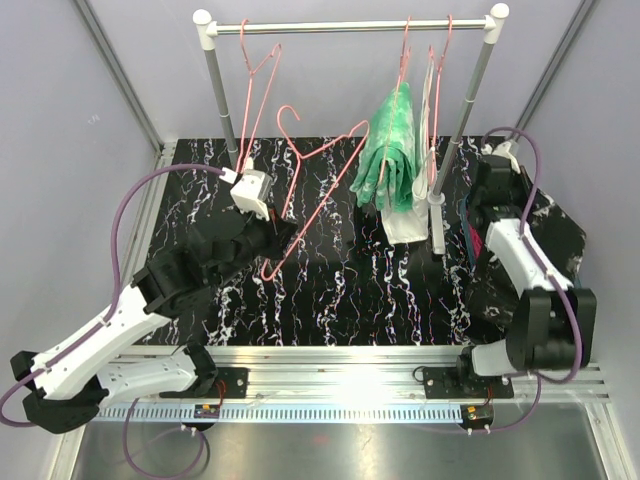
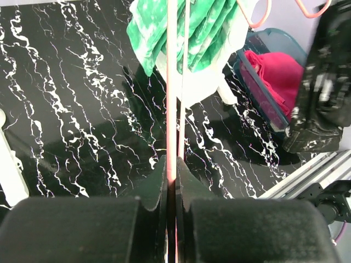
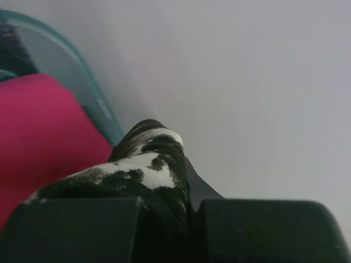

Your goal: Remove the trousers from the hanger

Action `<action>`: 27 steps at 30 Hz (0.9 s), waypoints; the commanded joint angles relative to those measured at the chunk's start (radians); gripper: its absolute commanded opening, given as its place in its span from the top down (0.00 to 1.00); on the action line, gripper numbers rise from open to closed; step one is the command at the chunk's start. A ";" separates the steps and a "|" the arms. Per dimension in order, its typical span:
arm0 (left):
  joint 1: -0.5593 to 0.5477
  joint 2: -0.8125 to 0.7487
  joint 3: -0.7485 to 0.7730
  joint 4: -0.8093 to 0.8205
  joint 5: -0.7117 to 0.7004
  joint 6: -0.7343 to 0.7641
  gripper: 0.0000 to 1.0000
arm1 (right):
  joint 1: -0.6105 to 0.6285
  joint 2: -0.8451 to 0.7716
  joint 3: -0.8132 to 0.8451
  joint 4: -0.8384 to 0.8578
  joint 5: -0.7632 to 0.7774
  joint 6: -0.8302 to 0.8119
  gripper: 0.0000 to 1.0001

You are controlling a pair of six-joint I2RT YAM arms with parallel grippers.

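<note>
The green-and-white tie-dye trousers hang on a pink hanger on the rail and also show in the left wrist view. My left gripper is shut on a bare pink hanger, clamping its wire between the jaws above the table. My right gripper is shut on the black-and-white marbled trousers, which hang at the right of the left wrist view. The magenta trousers lie in a teal bin beside them.
A white-capped rack stands at the back with another bare pink hanger at its left end. Its right post stands next to the bin. The table top is black with white marbling. Grey walls surround it.
</note>
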 commanded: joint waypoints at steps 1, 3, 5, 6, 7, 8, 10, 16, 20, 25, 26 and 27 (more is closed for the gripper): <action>0.005 -0.033 0.009 0.031 -0.014 0.014 1.00 | 0.001 0.090 0.040 0.046 -0.123 0.130 1.00; 0.006 -0.033 0.018 0.022 -0.022 0.019 1.00 | 0.003 0.142 0.043 0.046 -0.180 0.156 1.00; 0.006 -0.027 0.023 0.011 -0.022 0.019 1.00 | 0.001 0.230 0.074 -0.022 -0.246 0.173 1.00; 0.006 -0.026 0.023 0.011 -0.019 0.019 1.00 | 0.003 0.262 0.089 -0.049 -0.261 0.174 1.00; 0.008 -0.026 0.021 0.011 -0.018 0.019 1.00 | 0.001 0.311 0.112 -0.072 -0.278 0.194 1.00; 0.008 -0.024 0.020 0.011 -0.016 0.018 1.00 | 0.001 0.329 0.118 -0.102 -0.324 0.199 1.00; 0.008 -0.026 0.017 0.008 -0.016 0.018 1.00 | 0.001 0.371 0.118 -0.107 -0.359 0.190 1.00; 0.009 -0.033 0.009 0.003 -0.008 0.018 1.00 | -0.054 0.376 0.120 -0.213 -0.635 0.309 1.00; 0.009 -0.029 0.013 -0.002 -0.001 0.019 1.00 | -0.136 0.379 0.265 -0.447 -0.934 0.530 0.92; 0.009 -0.012 0.035 -0.008 0.015 0.019 1.00 | -0.177 0.295 0.312 -0.501 -1.036 0.719 0.41; 0.008 -0.010 0.038 -0.009 0.019 0.021 1.00 | -0.184 0.273 0.306 -0.497 -1.039 0.752 0.37; 0.009 -0.010 0.041 -0.014 0.019 0.021 1.00 | -0.189 0.255 0.304 -0.501 -1.036 0.783 0.34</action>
